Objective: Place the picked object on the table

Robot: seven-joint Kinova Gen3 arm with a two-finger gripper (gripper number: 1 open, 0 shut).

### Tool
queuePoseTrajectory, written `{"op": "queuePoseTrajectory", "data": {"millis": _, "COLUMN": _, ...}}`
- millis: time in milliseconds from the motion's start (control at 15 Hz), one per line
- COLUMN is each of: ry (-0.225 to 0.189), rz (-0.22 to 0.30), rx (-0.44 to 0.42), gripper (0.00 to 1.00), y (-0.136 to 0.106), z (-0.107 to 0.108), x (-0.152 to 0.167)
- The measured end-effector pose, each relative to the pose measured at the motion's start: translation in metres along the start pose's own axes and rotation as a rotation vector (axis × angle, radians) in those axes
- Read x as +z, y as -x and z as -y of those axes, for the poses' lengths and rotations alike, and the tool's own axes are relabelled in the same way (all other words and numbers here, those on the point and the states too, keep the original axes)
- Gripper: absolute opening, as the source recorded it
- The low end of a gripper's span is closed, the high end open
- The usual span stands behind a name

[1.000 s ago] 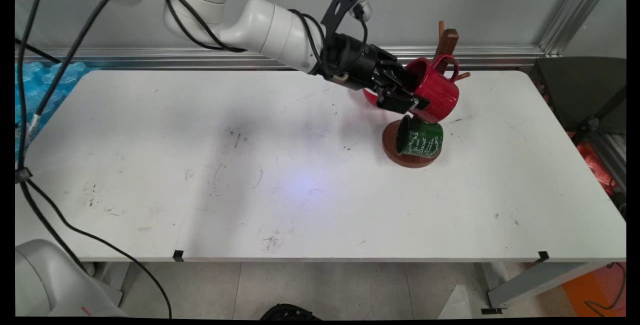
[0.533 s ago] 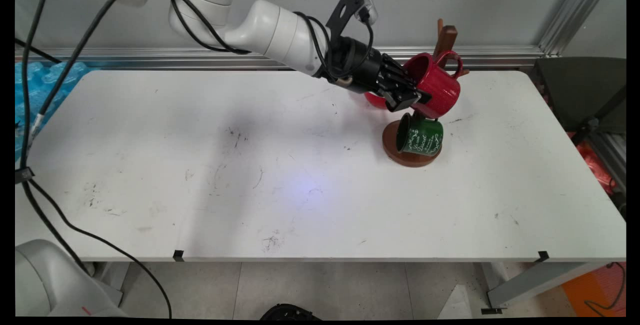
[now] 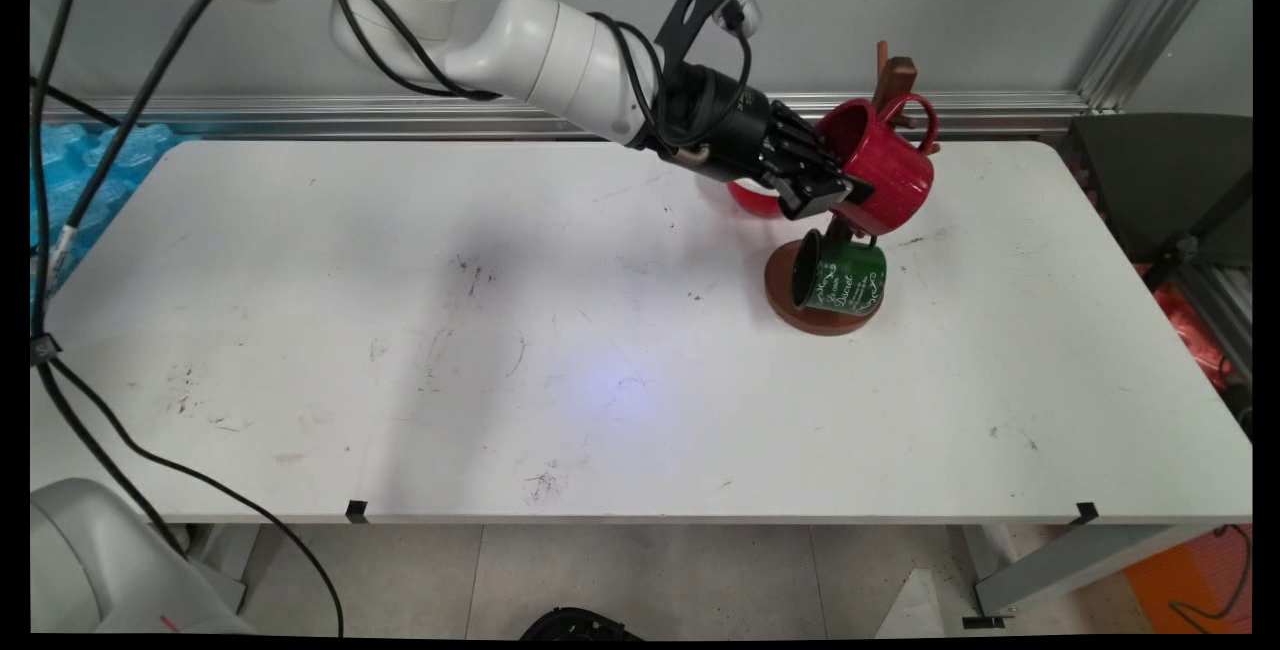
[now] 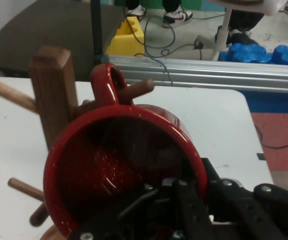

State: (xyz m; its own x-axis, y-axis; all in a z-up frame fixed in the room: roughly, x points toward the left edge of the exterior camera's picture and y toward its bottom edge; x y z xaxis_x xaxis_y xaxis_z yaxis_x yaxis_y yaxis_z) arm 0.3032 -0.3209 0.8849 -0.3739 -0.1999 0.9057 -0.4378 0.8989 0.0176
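The black hand (image 3: 838,194) holds the red mug (image 3: 885,175) by its rim, one finger inside and one outside, up beside the top of the wooden mug tree (image 3: 893,80); the mug could slip out of that thin pinch, or bump a peg and rock the tree, which might shake off the green mug (image 3: 840,275) hanging low over the tree's round base. A second red thing (image 3: 752,200) sits behind the hand, mostly hidden. The red mug is shiny, tipped on its side, its handle looped at a peg (image 4: 136,90), and it is well above the white table (image 3: 500,330)
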Motion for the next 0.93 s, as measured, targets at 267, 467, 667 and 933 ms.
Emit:
{"op": "queuePoseTrajectory", "data": {"millis": 267, "ry": 0.010, "rz": -0.008, "rx": -0.006, "gripper": 0.00, "y": -0.008, "z": -0.007, "x": -0.007}}
{"op": "queuePoseTrajectory", "data": {"millis": 467, "ry": 0.024, "rz": -0.004, "rx": -0.015, "gripper": 0.00, "y": -0.012, "z": -0.015, "x": -0.016}}
{"op": "queuePoseTrajectory", "data": {"millis": 667, "ry": 0.037, "rz": 0.005, "rx": -0.025, "gripper": 0.00, "y": -0.013, "z": -0.023, "x": -0.025}}
{"op": "queuePoseTrajectory", "data": {"millis": 933, "ry": 0.061, "rz": 0.019, "rx": -0.034, "gripper": 0.00, "y": -0.014, "z": -0.036, "x": -0.040}}
